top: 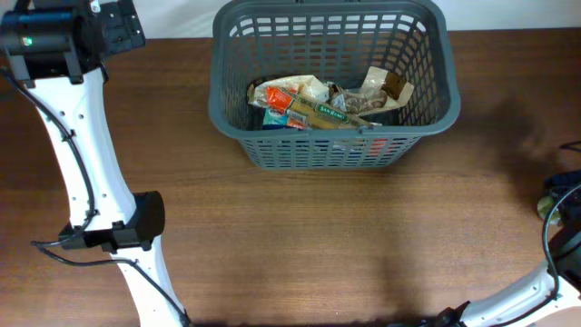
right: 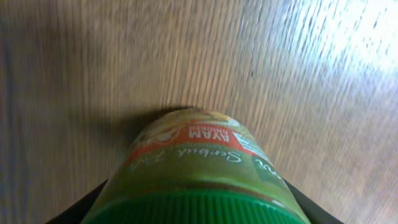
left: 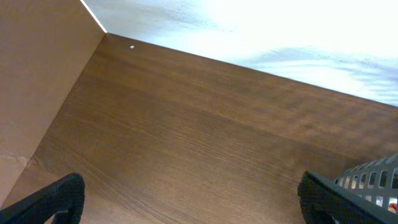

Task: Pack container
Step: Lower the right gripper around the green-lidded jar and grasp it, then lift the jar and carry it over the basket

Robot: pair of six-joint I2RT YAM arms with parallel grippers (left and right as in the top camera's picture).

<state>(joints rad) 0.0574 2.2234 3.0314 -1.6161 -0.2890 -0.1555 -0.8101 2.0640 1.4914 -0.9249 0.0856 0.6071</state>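
The dark grey slotted basket (top: 331, 77) stands at the back middle of the table and holds several packaged groceries (top: 313, 104). Its corner shows at the lower right of the left wrist view (left: 373, 180). My left gripper (left: 193, 205) is open and empty above bare wood at the far left back. My right gripper (right: 193, 208) is shut on a green-lidded jar (right: 196, 168) with a green and orange label, close above the table. In the overhead view only a bit of that jar (top: 550, 202) and arm shows at the right edge.
The brown wooden table (top: 300, 245) has a pale wall along its back edge (left: 249, 31). The left arm's white links (top: 86, 163) run down the left side of the table.
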